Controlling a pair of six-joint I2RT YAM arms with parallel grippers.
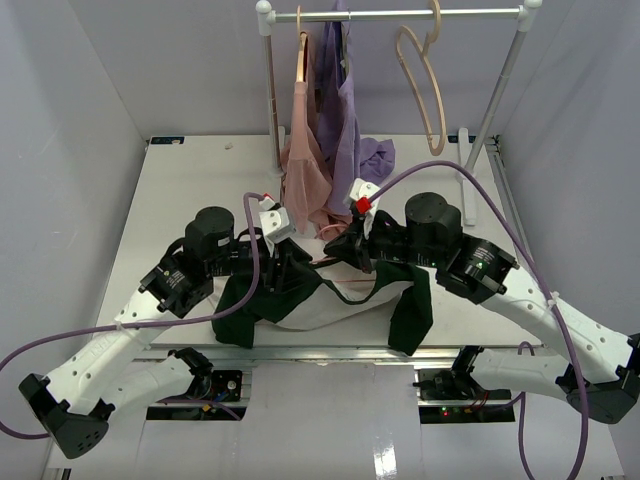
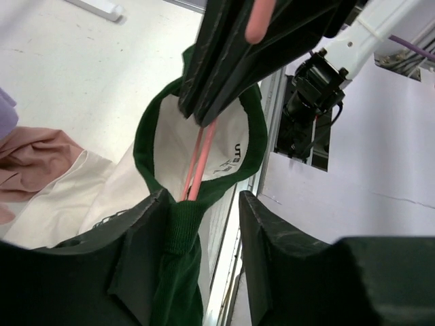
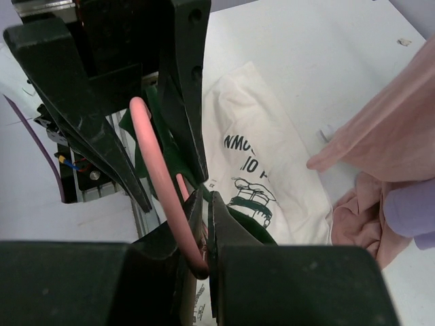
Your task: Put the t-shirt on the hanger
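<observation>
The cream t-shirt (image 1: 330, 310) with dark green sleeves lies bunched at the table's near edge between both arms. The thin pink hanger (image 3: 153, 163) has its hook pinched in my right gripper (image 3: 206, 197), which is shut on it. In the left wrist view the hanger (image 2: 200, 153) runs down from those shut fingers into the green collar of the t-shirt (image 2: 109, 190). My left gripper (image 2: 202, 197) is open at the collar, and the green rib lies against one of its fingers (image 2: 146, 231). From above, the left gripper (image 1: 283, 262) and right gripper (image 1: 338, 250) sit close together over the neck opening.
A clothes rack (image 1: 400, 14) stands at the back with a dusty-pink garment (image 1: 305, 160), a lilac garment (image 1: 345, 130) and a beige wooden hanger (image 1: 425, 90). The shirt's sleeves are spread out by the near edge of the table (image 1: 200, 180). Purple cables loop beside both arms.
</observation>
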